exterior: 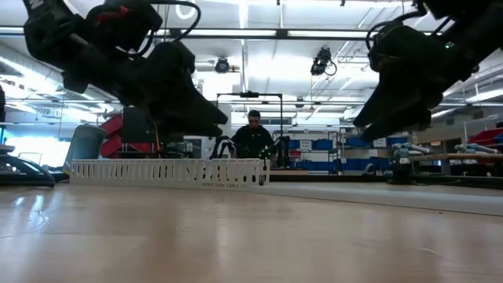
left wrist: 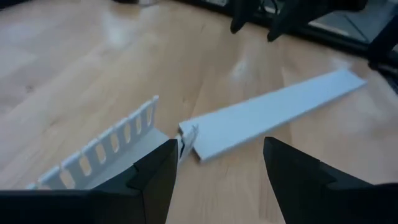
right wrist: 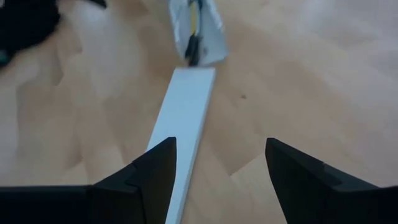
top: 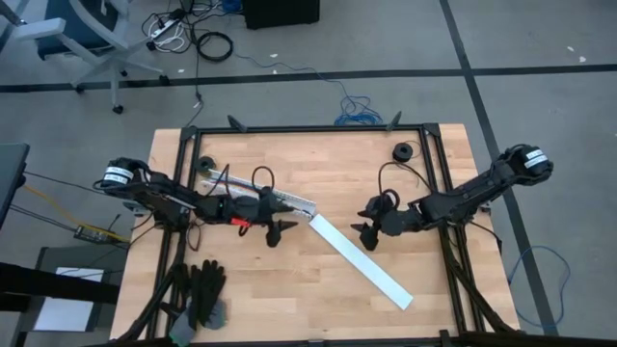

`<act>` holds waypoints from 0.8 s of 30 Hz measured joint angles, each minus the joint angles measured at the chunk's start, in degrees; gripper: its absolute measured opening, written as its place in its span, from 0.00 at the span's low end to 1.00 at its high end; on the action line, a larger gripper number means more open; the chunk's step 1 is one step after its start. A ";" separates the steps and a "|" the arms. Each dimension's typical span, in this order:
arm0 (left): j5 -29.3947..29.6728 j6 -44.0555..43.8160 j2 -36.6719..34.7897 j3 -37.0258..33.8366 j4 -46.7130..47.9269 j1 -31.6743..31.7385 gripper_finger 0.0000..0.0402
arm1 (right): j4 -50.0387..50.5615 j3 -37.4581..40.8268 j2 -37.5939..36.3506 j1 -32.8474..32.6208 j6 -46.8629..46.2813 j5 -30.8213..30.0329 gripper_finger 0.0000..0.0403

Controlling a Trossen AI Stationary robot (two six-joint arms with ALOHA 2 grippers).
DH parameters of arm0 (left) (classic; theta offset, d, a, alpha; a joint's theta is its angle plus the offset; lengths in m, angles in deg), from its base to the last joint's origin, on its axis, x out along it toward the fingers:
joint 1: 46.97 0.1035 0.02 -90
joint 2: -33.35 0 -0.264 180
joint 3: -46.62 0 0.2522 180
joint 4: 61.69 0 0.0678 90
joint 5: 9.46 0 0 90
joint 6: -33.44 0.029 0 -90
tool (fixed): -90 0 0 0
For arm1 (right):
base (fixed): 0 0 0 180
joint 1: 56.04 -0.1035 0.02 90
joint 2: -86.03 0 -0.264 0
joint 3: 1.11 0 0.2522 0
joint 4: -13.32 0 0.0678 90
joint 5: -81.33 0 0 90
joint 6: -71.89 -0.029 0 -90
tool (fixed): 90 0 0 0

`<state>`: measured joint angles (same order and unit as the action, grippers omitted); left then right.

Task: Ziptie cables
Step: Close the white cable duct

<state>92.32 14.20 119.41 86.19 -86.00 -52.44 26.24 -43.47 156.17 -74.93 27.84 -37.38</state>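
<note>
Thin cables [right wrist: 194, 37], yellow and dark strands bundled, lie inside the white slotted channel [top: 260, 198] near the tabletop's [top: 318, 289] left edge; left tool [left wrist: 217, 180] and right tool [right wrist: 221, 177] both gape empty.

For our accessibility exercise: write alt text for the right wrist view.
The right claw, open and empty, hovers over a flat white strip on the wooden table. Beyond the strip's far end lies a white slotted channel with cables inside.

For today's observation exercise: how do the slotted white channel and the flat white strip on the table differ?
The slotted channel has comb-like upright side walls; the flat strip is plain and smooth. The channel holds the cables, showing at its open end; the strip carries nothing. The channel lies under the left gripper; the strip runs clear towards the table's near right. Both are white and long.
</note>
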 joint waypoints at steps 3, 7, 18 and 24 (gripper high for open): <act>-0.01 0.13 0.00 -0.18 0.75 -0.18 0.53 | 0.04 0.00 0.01 2.33 1.54 4.97 0.54; -0.01 5.66 -0.07 -0.18 1.85 -0.01 0.53 | -0.47 0.00 0.04 4.61 3.71 6.73 0.52; -6.37 20.08 -0.24 6.27 16.72 8.12 0.53 | -2.89 0.00 0.04 8.12 7.12 6.43 0.50; -17.18 26.75 -0.24 12.39 27.02 13.39 0.53 | -2.95 0.00 0.05 8.86 8.30 6.41 0.50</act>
<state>75.13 40.94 119.17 98.58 -58.98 -39.06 23.28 -43.47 156.21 -66.07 36.14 -30.97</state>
